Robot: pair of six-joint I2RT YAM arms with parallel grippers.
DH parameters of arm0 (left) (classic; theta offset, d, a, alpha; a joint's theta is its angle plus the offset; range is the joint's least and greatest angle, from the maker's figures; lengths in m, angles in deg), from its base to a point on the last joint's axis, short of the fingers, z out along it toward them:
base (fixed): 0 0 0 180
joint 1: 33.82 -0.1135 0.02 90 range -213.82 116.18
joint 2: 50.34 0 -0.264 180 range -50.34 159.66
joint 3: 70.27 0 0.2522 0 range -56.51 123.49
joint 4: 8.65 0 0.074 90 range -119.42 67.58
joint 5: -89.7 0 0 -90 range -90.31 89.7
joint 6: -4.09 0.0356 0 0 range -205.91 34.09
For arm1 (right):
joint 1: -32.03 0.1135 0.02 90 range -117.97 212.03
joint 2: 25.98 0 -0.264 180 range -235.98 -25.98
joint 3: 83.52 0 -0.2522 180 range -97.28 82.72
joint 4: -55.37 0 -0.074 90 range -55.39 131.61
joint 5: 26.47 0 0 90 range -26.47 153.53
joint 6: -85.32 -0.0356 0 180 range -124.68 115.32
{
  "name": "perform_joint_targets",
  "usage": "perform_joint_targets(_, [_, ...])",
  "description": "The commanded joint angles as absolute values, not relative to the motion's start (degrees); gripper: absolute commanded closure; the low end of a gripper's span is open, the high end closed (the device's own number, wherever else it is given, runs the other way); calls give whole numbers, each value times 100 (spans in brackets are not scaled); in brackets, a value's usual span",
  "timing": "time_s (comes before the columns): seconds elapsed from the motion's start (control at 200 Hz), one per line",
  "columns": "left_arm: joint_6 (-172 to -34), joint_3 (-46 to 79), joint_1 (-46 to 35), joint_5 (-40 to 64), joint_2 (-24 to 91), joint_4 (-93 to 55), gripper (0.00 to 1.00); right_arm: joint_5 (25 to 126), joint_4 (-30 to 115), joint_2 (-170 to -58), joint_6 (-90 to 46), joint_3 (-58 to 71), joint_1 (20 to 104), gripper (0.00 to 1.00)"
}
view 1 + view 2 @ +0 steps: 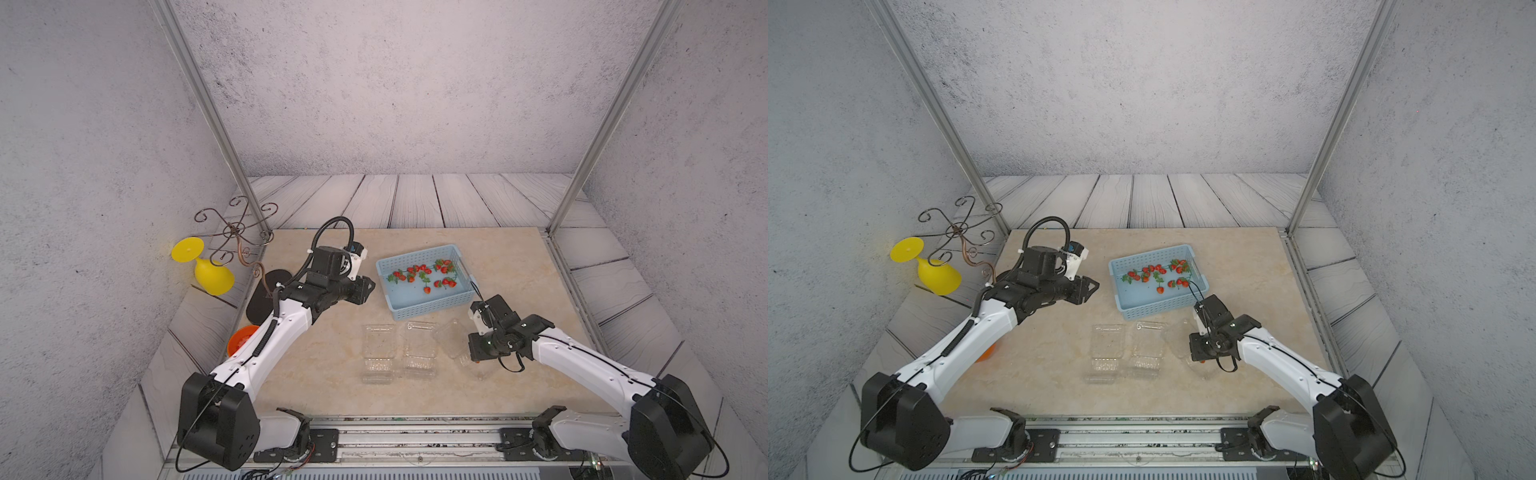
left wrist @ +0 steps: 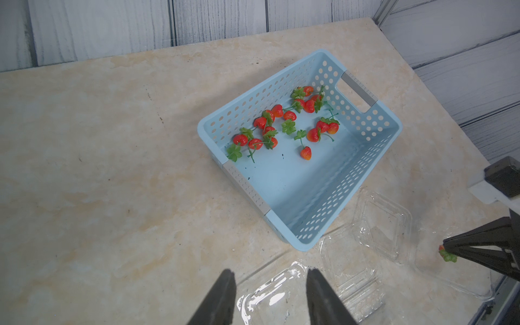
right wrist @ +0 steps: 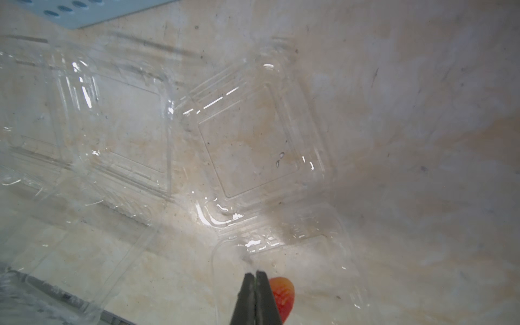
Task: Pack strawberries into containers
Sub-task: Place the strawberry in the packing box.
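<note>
Bright, soft shadows, wrist-cam glare

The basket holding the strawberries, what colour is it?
The basket is light blue, with grey handle strips; best seen in the left wrist view.

No word, number or brand can be read anywhere. A small white mark on the left arm's black link (image 1: 300,286) and a blue patch on its wrist unit (image 1: 354,248) may be labels, too small to tell.
</note>
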State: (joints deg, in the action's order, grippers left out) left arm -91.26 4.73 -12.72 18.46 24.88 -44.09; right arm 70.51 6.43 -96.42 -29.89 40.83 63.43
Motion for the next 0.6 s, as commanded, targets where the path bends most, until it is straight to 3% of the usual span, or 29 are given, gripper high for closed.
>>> perform_joint_targets(0.0, [-9034, 563, -1229, 1789, 2332, -4456, 55, 7029, 859, -9794, -3194, 4172, 6389, 94])
perform_joint_targets(0.11, [-9022, 563, -1229, 1798, 2332, -4480, 55, 7012, 859, -9866, -3210, 4147, 6410, 86])
perform_joint_targets(0.28, [-8998, 581, -1229, 1780, 2323, -4492, 55, 6858, 619, -9704, -3141, 3928, 6419, 65])
perform_joint_targets(0.455, [-8986, 581, -1229, 1746, 2331, -4496, 55, 6398, 373, -9702, -2844, 3113, 6413, 58])
perform_joint_targets(0.596, [-8987, 581, -1229, 1753, 2375, -4478, 55, 5828, 355, -10718, -2363, 1942, 6385, 56])
